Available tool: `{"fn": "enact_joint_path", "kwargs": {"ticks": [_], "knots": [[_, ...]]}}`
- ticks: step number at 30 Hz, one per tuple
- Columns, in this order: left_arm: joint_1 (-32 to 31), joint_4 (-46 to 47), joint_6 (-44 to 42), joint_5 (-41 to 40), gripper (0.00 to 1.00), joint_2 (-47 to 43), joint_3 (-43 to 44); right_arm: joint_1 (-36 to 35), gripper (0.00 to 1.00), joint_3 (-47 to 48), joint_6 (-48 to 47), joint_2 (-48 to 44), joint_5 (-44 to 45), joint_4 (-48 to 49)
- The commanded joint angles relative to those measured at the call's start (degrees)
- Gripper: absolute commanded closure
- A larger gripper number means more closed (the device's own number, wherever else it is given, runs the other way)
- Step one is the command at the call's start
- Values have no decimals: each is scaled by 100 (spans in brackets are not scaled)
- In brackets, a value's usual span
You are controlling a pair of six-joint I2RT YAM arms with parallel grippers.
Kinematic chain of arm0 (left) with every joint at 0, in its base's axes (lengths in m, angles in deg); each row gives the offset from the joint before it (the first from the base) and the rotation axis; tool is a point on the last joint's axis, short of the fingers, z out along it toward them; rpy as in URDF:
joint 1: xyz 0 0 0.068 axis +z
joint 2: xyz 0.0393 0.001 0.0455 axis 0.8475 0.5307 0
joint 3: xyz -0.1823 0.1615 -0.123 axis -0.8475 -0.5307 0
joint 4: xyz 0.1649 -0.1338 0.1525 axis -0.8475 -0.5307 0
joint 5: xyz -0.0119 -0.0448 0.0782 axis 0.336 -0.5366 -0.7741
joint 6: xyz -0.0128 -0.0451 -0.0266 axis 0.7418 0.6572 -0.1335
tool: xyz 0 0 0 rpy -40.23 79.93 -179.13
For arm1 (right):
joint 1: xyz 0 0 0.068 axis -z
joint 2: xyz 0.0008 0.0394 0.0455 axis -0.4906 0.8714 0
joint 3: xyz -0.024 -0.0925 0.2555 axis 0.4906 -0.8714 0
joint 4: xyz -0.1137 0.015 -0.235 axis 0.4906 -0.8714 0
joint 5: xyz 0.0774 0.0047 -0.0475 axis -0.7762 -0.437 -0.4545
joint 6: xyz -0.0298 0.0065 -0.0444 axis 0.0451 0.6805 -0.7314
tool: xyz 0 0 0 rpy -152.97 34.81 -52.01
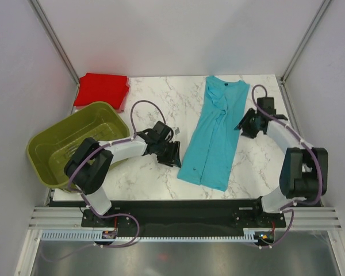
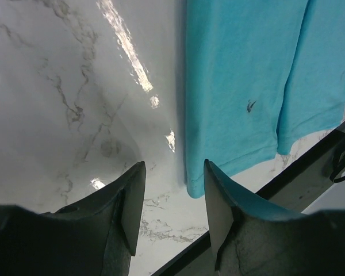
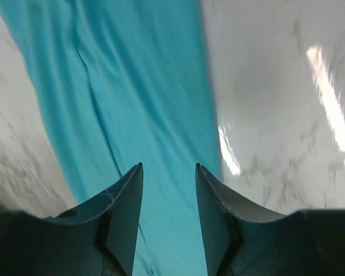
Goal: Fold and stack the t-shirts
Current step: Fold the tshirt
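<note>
You've got the red t-shirt [image 1: 102,89] folded at the table's [image 1: 155,106] far-left corner. The turquoise t-shirt [image 1: 214,135] lies mid-table as a long strip, sides folded in; crosswise folds and stacking are left. Left gripper [image 2: 173,167] is open beside its near hem, right gripper [image 3: 168,168] open over its right edge, both empty.

The turquoise t-shirt [image 1: 213,138] is matt cloth, the table [image 1: 161,92] glossy marble-look, the basket [image 1: 57,155] smooth plastic.

Basket [image 1: 57,138] walls left side; tabletop [image 1: 155,95] open around turquoise t-shirt [image 1: 215,138].
</note>
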Motion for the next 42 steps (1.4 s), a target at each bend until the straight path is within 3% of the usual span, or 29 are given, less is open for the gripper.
{"fn": "enact_joint_path", "kwargs": {"ticks": [1, 8, 11, 14, 20, 26, 31, 42], "knots": [[-157, 500, 117, 95, 47, 37, -200, -330, 51, -1112, 154, -803, 269, -606], [-474, 913, 283, 60, 49, -86, -666, -1525, 54, -2826, 822, -2596, 445, -941], [-579, 1054, 398, 60, 53, -138, -850, -2042, 57, -3039, 1121, -2948, 506, -1090], [-685, 1169, 477, 78, 69, -200, -965, -2508, 59, -3074, 1306, -3107, 656, -1328], [-905, 1230, 661, -10, 81, -305, -1202, -3353, 61, -3040, 1500, -2967, 1060, -1600], [-1080, 1231, 662, -10, 81, -516, -1510, -4329, 66, -2294, 1762, -2335, 1631, -1978], [-1168, 1231, 662, -10, 81, -657, -1624, -5040, 71, -2310, 2281, -1921, 2009, -2031], [-1248, 1231, 662, -10, 81, -973, -1809, -5191, 73, -2380, 2519, -2193, 2282, -2400]]}}
